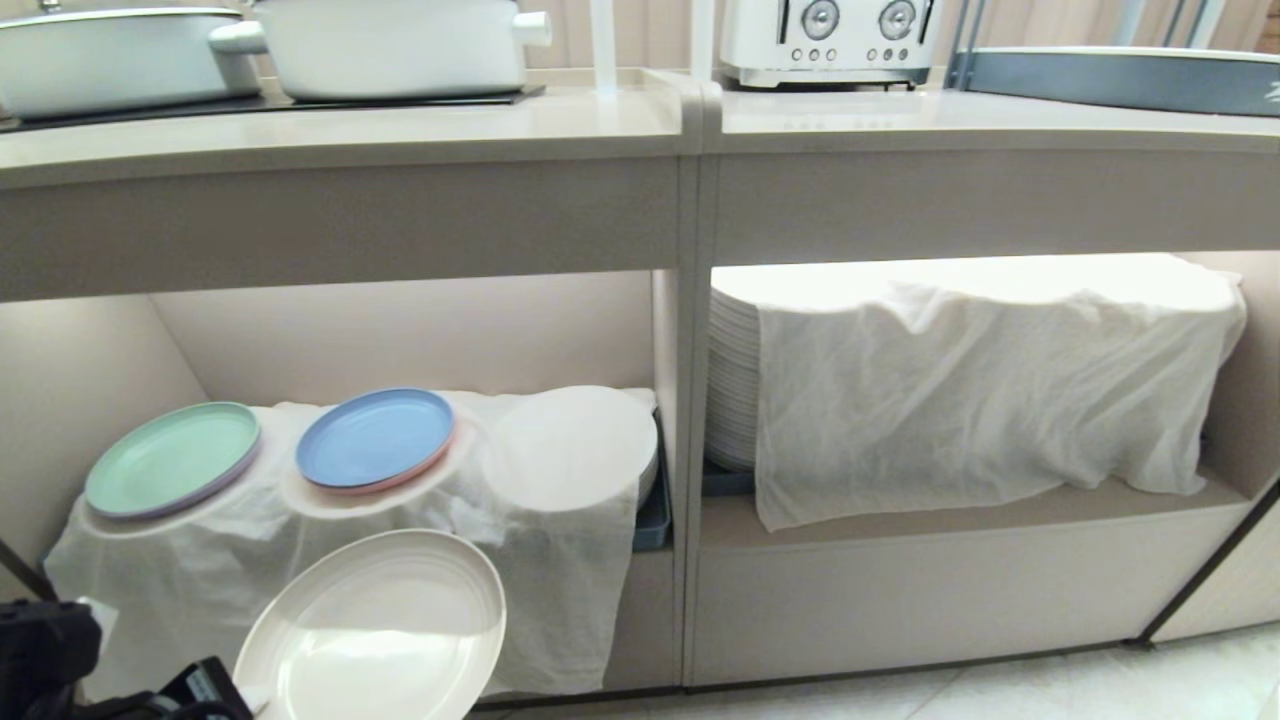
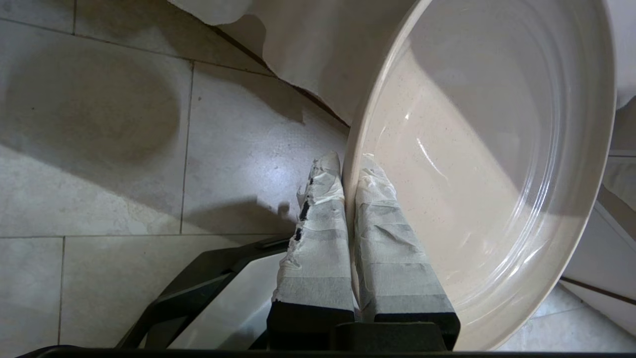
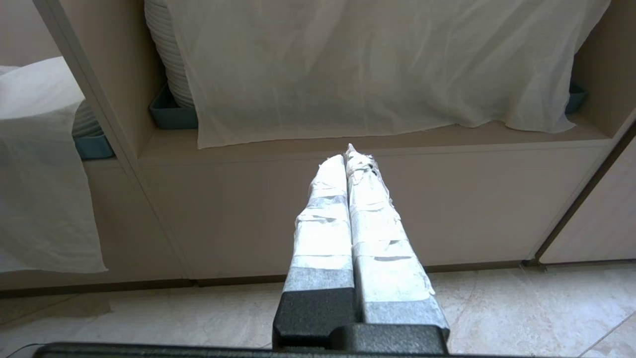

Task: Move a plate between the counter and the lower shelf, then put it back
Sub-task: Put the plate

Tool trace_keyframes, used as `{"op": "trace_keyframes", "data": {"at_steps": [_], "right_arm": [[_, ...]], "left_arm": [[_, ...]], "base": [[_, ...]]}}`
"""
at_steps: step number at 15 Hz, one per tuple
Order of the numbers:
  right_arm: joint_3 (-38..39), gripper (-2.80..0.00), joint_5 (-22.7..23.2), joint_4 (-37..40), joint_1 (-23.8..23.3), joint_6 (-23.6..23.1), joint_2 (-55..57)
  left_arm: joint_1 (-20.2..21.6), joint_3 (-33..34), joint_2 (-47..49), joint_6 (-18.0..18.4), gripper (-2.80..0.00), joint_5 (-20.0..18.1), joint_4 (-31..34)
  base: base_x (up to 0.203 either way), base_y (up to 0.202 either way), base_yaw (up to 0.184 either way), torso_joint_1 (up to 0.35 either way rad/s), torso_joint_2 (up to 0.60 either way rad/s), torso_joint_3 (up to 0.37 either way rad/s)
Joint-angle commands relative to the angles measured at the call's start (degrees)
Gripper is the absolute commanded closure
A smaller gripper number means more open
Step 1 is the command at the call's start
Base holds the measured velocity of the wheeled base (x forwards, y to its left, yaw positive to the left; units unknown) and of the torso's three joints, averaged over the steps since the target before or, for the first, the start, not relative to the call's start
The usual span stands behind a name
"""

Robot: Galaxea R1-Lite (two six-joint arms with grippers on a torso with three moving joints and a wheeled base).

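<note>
The cream plate (image 1: 375, 625) is held by its rim, pinched between the taped fingers (image 2: 318, 238) of the left gripper (image 2: 349, 166), low before the lower shelf (image 1: 960, 520). The right gripper (image 3: 350, 156) is pressed shut, holding nothing. Farther up, the counter (image 1: 400, 130) is seen.

My left claw (image 2: 348, 174) holds the plate (image 1: 375, 630) low in front of the lower shelf (image 1: 900, 520), left of its divider (image 1: 685, 450). Behind it two stacked pairs of plates (image 1: 375, 438) sit on a cloth (image 1: 540, 580) draped over stacks. Right of the divider, another cloth (image 1: 980, 390) covers a taller stack (image 1: 732, 380). Above, on the table (image 1: 400, 130), stand pots (image 1: 390, 45) at left and a toaster (image 1: 830, 40) at right. My right claw (image 3: 350, 159) hangs before the right compartment.
</note>
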Motion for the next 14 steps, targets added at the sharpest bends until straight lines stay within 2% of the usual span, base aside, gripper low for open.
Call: {"op": "trace_keyframes", "data": {"at_steps": [1,11,14], "right_arm": [[0.0,0.00,0.0,0.0,0.0,0.0,0.0],[0.0,0.00,-0.1,-0.1,0.0,-0.2,0.0],[0.0,0.00,0.0,-0.1,0.0,-0.2,0.0]], "left_arm": [[-0.5,-0.1,0.0,-0.2,0.00,0.0,-0.1],[-0.6,0.0,-0.5,-0.3,0.00,-0.1,-0.2],[-0.6,-0.1,-0.5,-0.3,0.00,0.0,-0.2]], "base": [[0.000,0.000,0.000,0.000,0.00,0.000],[0.000,0.000,0.000,0.000,0.00,0.000],[0.000,0.000,0.000,0.053,-0.23,-0.169]]}}
